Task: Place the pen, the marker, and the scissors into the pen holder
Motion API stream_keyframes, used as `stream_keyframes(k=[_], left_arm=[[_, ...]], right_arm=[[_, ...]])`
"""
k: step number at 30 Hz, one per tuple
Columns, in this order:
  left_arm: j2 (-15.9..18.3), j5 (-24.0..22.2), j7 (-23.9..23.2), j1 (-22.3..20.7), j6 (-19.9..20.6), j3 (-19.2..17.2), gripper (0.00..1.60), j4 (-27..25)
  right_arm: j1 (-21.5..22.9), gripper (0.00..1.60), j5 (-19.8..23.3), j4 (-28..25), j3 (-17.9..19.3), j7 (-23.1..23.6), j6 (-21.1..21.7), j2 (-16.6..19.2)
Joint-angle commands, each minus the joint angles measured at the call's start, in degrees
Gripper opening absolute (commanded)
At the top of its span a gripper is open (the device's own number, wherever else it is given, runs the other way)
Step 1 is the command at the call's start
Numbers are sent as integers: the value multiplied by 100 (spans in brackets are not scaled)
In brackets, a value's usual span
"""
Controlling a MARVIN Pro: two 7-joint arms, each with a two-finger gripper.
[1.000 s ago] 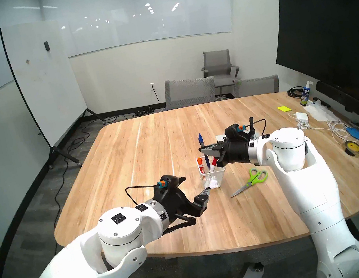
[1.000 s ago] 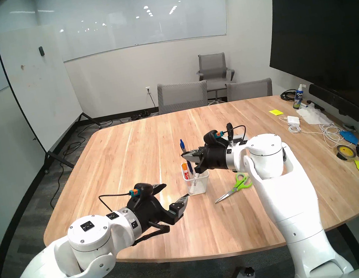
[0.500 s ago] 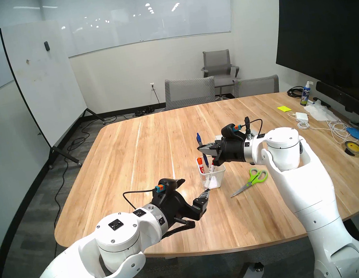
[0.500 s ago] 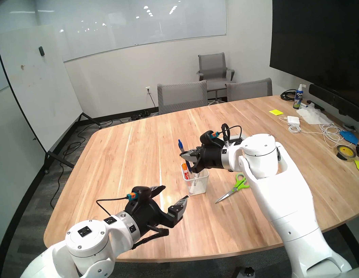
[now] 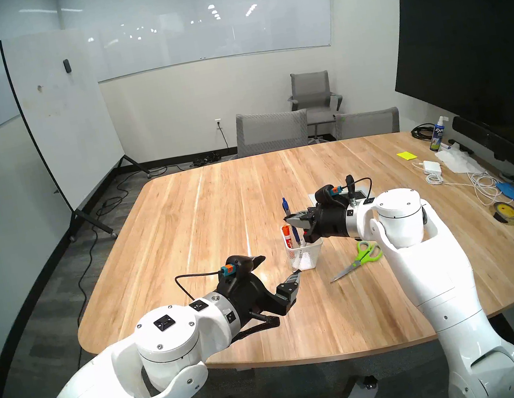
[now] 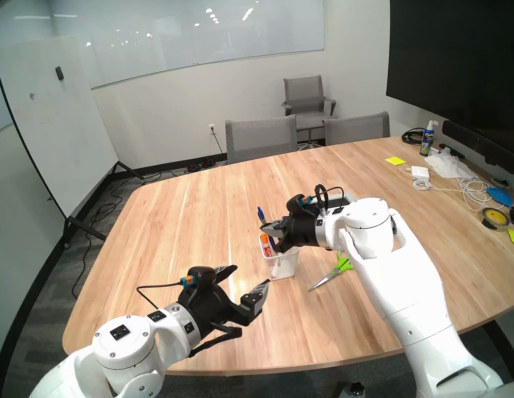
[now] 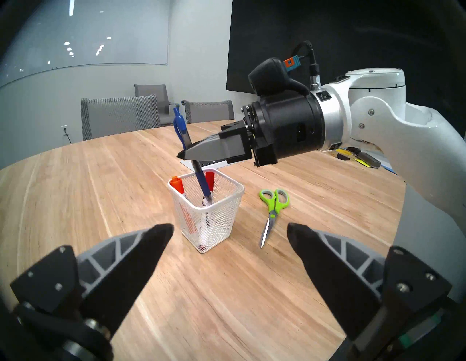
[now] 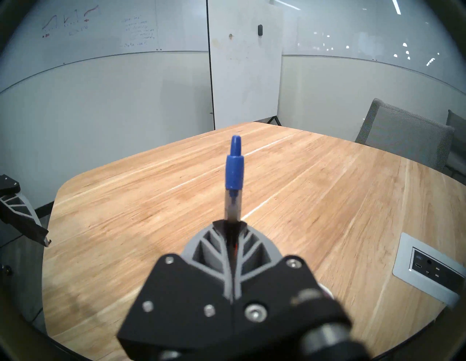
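Blue pen (image 7: 187, 145) is pinched mid-barrel by the right pincer (image 7: 185, 155), cap end up, tilted; its lower tip sits inside the holder (image 7: 219, 216). White mesh holder stands on the counter (image 5: 216, 207) and contains two markers: orange-capped (image 7: 176, 184) and red-capped (image 7: 209, 179). Scissors (image 7: 273, 210) lie flat on the counter just beside the holder, on its right, blades closed. Left pincer (image 7: 230, 233) is spread wide, empty, near the holder and short of it.
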Motion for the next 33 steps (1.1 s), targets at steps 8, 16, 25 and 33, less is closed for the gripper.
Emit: stream_keyframes(k=[8,16,25,33], left_arm=[[14,6,14,43,-158,-57,160,-185],[40,23,33,111,-218,-73,160,-215],[54,44,18,152,-257,-94,160,-226],[55,60,-2,155,-258,-112,160,-240]], right_arm=[[27,0,-14,50,-11,-1,-240,45],[-29,0,-64,152,-37,-51,-368,83],[-3,0,-115,291,-80,-90,-509,113],[-16,56,-85,284,-78,-25,-513,153]])
